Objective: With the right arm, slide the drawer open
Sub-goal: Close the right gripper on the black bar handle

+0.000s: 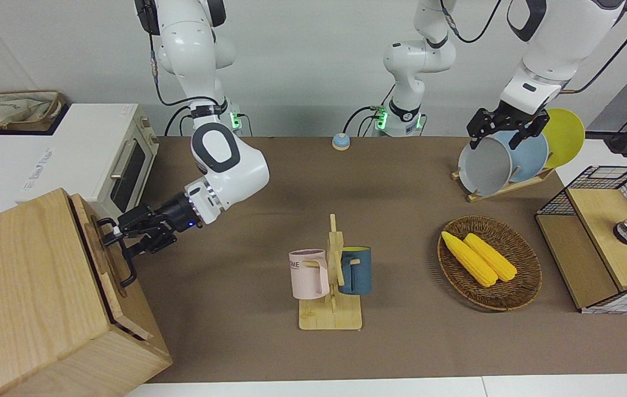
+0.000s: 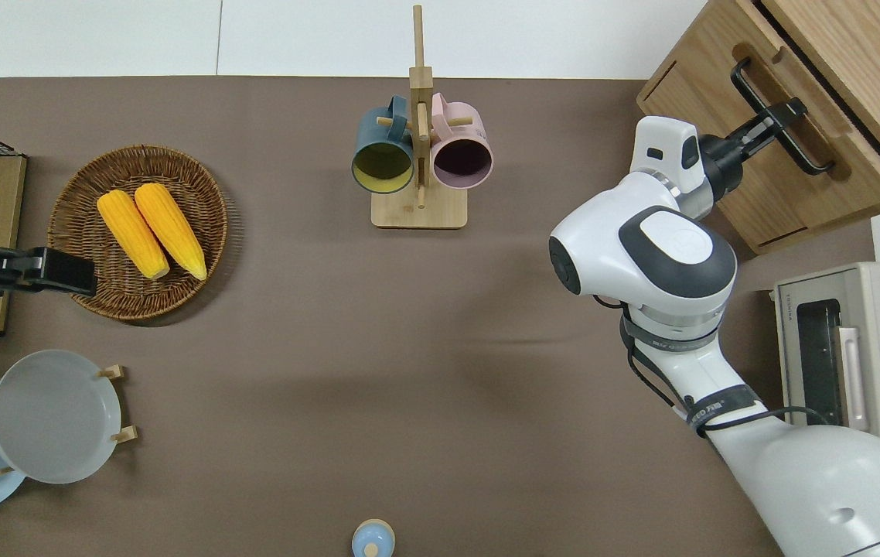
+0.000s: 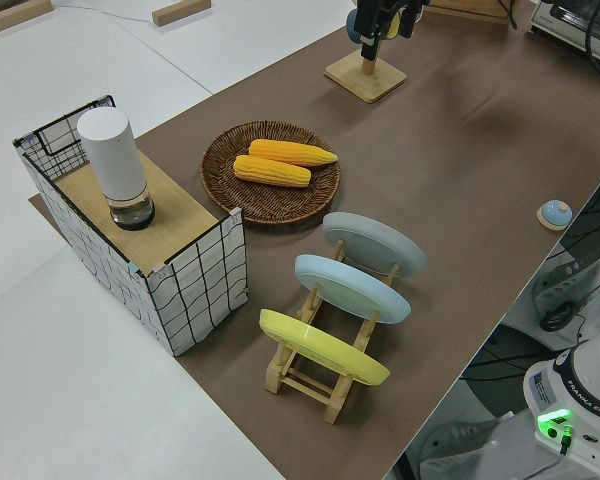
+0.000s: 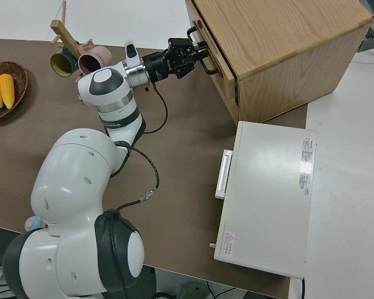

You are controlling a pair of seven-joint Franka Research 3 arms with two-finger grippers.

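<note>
1. Drawer [image 1: 105, 259] front, seen from across the table: it sits in the big wooden box [image 1: 27, 298] at the right arm's end of the brown table mat [image 1: 401, 182], with its black loop handle [image 1: 120, 251] facing the mat. The right gripper [image 1: 118, 238] is at the upper part of that handle, one finger on either side of the bar — whether they touch it I cannot tell. A plain pale wall runs along the robots' side, and the white toaster oven [image 1: 98, 160] stands beside the box, nearer to the robots.

2. Overhead: the right gripper [image 2: 784, 120] reaches over the drawer [image 2: 811, 116] front and crosses the handle [image 2: 776, 116] near its middle. A mug stand [image 2: 418, 155] is at the mat's edge farthest from the robots; a basket [image 2: 138, 232] of corn lies toward the left arm's end.

3. Left side view: white tabletop borders the brown mat [image 3: 480, 150]; a plate rack [image 3: 330, 330] and a wire-mesh box [image 3: 140, 250] stand there. The left arm is parked.

4. Right side view: the right gripper [image 4: 196, 56] meets the handle at the drawer [image 4: 215, 59] front — the fingers straddle the bar.
</note>
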